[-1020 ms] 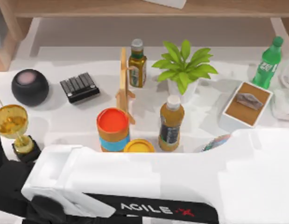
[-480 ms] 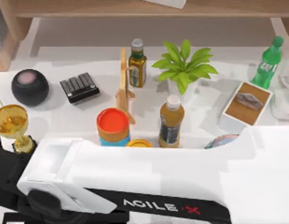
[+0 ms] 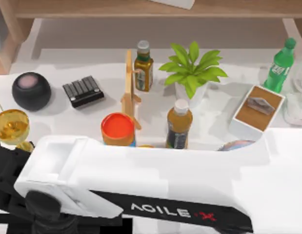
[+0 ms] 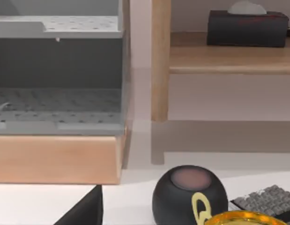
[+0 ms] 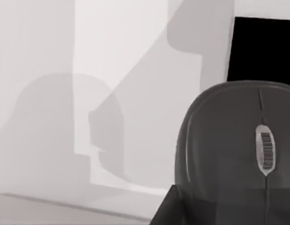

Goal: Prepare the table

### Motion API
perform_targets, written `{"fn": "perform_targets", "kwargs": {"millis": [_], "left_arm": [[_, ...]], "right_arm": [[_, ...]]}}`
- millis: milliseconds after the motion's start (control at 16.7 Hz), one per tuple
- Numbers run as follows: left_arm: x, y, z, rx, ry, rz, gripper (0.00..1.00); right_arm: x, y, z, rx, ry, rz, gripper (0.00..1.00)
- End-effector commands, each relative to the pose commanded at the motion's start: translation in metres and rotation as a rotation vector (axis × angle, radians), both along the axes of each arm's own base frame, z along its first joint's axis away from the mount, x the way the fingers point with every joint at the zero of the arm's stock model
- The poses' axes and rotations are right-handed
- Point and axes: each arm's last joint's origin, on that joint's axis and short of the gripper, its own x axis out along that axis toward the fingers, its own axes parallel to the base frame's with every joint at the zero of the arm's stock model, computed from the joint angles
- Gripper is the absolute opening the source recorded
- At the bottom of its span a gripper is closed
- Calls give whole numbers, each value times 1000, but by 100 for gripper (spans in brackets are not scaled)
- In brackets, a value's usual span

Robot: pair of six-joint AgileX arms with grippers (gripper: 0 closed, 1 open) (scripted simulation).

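Observation:
The table [image 3: 58,127] is a plain white top crowded with items along its far half. A long white arm link marked AGILEX [image 3: 155,185] lies across the near half in the top view and hides what is under it. The right wrist view has a dark grey computer mouse [image 5: 238,140] lying on the table [image 5: 41,140], and a dark part of my right gripper [image 5: 229,208] overlaps the mouse's near end. In the left wrist view a black wedge of my left gripper [image 4: 86,211] hangs over the table [image 4: 37,201], close to a gold goblet [image 4: 248,218].
A black round speaker [image 3: 31,90], the gold goblet [image 3: 10,127] and a grey key block [image 3: 83,90] sit at the left. In the middle stand a wooden stand [image 3: 130,83], two bottles, a plant [image 3: 192,70] and an orange-lidded can [image 3: 117,129]. A brown-topped box [image 3: 258,112] and green bottle [image 3: 280,66] are at the right. A wooden shelf [image 4: 229,56] runs behind.
The white arm link has slid toward the far side of the table. It now covers the yellow lid, the can's blue band and the goblet's base.

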Motion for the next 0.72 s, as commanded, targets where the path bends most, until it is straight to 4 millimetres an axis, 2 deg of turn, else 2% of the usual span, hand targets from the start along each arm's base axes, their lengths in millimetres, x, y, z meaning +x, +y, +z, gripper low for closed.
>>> {"fn": "perform_targets", "kwargs": {"millis": [360, 720], "left_arm": [[0, 0, 0, 0, 0, 0, 100], [0, 0, 0, 0, 0, 0, 100]], "right_arm": [[0, -7, -7, -62, -11, -17, 0], [-5, -15, -33, -184, 6, -29, 0]]}}
